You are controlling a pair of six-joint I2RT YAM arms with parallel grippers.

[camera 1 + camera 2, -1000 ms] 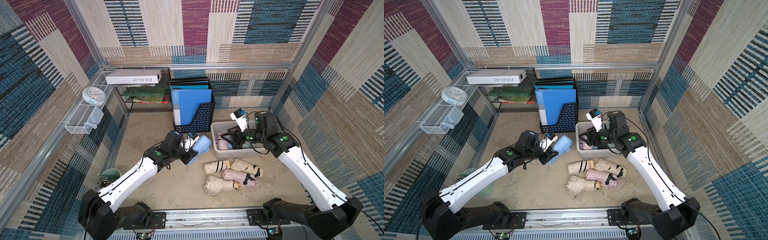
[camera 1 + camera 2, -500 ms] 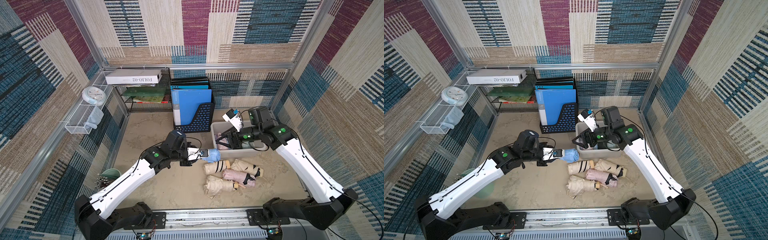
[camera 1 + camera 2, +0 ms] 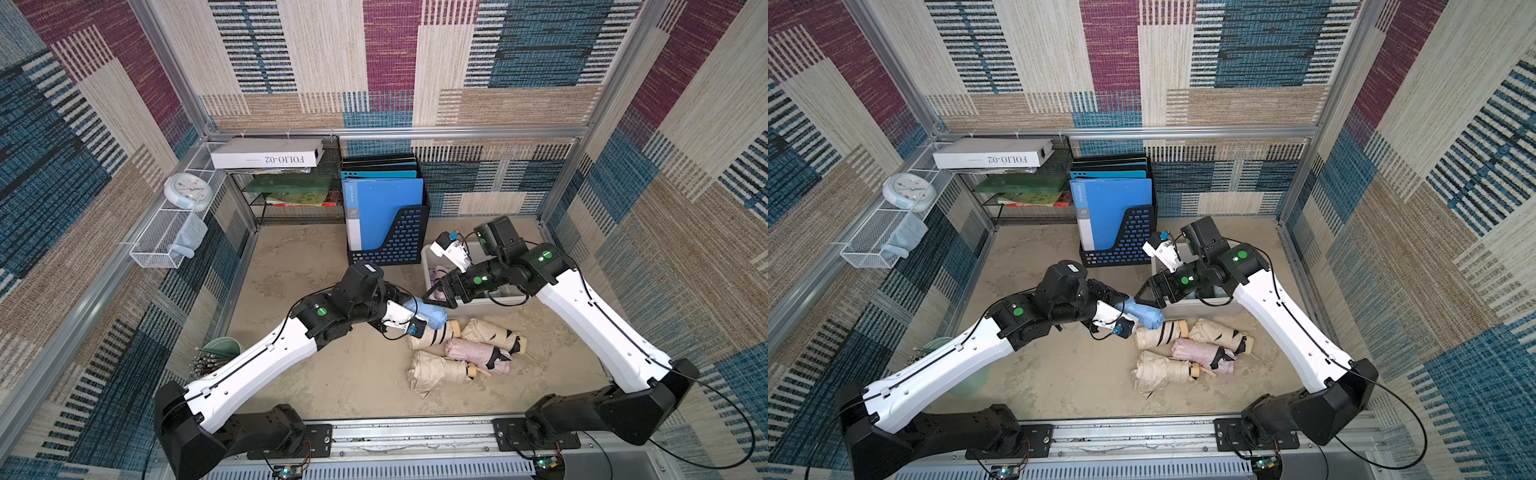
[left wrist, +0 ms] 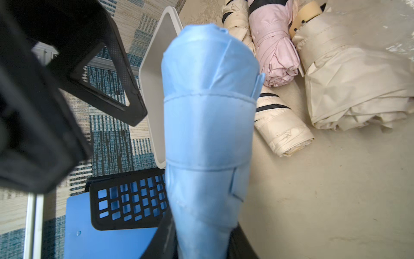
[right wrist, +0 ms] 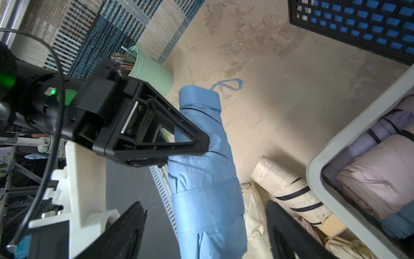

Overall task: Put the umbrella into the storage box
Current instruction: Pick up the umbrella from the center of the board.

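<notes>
**A:** How far along is this?

**B:** Partway, I'd judge. The folded light blue fabric umbrella (image 3: 430, 318) is off the floor, clamped near one end by the left gripper (image 3: 405, 308), just below centre in both top views. It is not in the light grey rectangular plastic storage box (image 3: 490, 309), which sits just right of it, beside the black perforated plastic file holder (image 3: 388, 245).

**A:** And the other claw?

**B:** The right gripper (image 3: 438, 301) is spread wide at the umbrella's free end. Along the bottom edge of the right wrist view its black fingers (image 5: 291, 235) flank the blue bundle without closing on it. That reads as a handover being set up.

**A:** So what's left?

**B:** Probably the right arm has to take hold and the left has to let go. Then the umbrella must go over the rim and down. Four floor umbrellas (image 3: 473, 353), beige and pink, lie lower right of centre, outside the box.

**A:** Anything already stored?

**B:** At least two stored bundles (image 5: 376, 179), pale pink and lilac, show at the right edge of the right wrist view.

**A:** What can't you make out?

**B:** The right arm covers most of the box in both top views, so I can't count its contents. The gripped end of the umbrella is hidden by the left claw. I cannot tell whether the right fingers touch the fabric.
</notes>
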